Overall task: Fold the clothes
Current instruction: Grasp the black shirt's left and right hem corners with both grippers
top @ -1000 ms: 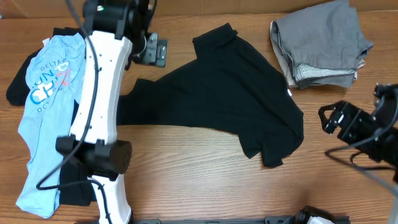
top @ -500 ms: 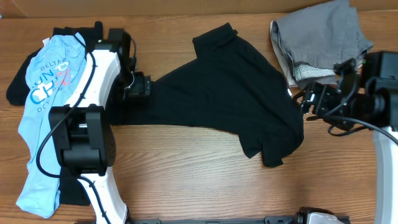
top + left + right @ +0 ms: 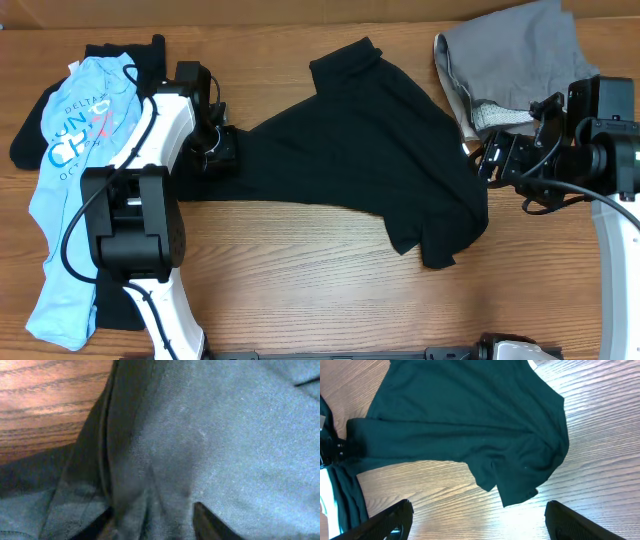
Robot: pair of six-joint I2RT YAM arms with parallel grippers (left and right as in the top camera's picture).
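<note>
Shirt (image 3: 380, 150) is lying crumpled mid-table, my left gripper (image 3: 222, 152) straddling a ridge at its edge, jaws half-parted, hold unclear, my right gripper (image 3: 497, 160) hovering wide and empty opposite; a shallow pinch could be letting cloth slip.

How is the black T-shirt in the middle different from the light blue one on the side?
The black T-shirt is plain and dark; the light blue T-shirt has letters printed on it. The black T-shirt lies spread out in the middle of the table; the light blue T-shirt lies bunched in a long strip at the left, over another black piece. Both are soft, wrinkled and not folded yet.
</note>
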